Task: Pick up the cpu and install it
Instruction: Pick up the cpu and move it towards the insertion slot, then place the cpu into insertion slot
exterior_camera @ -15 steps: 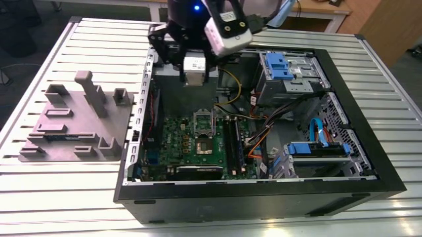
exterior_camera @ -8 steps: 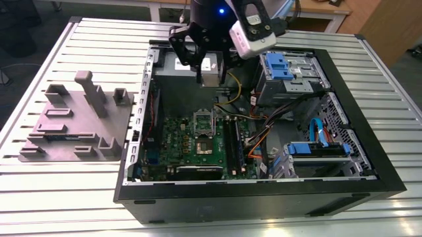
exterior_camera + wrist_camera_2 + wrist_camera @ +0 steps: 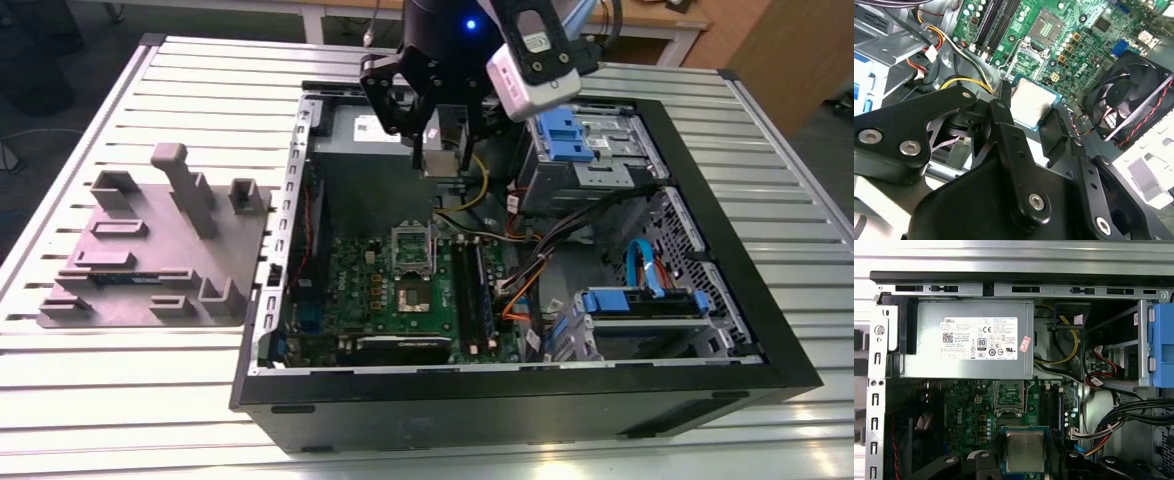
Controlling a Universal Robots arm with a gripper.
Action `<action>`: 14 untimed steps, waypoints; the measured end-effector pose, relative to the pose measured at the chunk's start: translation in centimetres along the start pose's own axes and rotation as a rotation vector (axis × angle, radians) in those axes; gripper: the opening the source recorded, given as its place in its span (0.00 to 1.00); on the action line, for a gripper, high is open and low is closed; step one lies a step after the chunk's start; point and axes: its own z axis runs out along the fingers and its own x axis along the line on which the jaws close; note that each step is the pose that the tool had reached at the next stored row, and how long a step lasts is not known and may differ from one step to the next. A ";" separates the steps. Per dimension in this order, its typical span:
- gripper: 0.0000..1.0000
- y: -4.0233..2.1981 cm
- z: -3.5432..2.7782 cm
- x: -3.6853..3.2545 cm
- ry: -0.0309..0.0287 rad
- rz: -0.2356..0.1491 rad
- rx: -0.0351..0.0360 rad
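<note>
In the second wrist view, our gripper (image 3: 1030,111) is clamped on the cpu (image 3: 1032,101) by two edges and held clear of the open socket (image 3: 1048,21): picked up, we judge, but not installed. In the first wrist view, the case (image 3: 1004,289) holds the power supply (image 3: 969,347), beyond the socket. In the exterior view, the board (image 3: 360,290) lies in the case, its socket apparently empty, with the cpu raised well above it.

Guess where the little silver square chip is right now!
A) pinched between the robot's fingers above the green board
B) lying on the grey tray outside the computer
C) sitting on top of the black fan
A: in the second wrist view the cpu sits clamped between the black fingers, hanging over the green motherboard.
</note>
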 end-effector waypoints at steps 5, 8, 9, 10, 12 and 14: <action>0.47 0.00 0.00 -0.01 0.0000 0.000 0.0000; 0.47 0.00 0.00 -0.02 0.0000 0.000 0.0000; 0.47 -0.03 0.00 -0.02 0.0000 0.000 0.0000; 0.47 -0.10 0.00 -0.03 0.0000 0.000 0.0000; 0.47 -0.24 0.01 -0.02 0.0000 0.000 0.0000; 0.47 -0.50 0.03 -0.02 0.0000 0.000 0.0001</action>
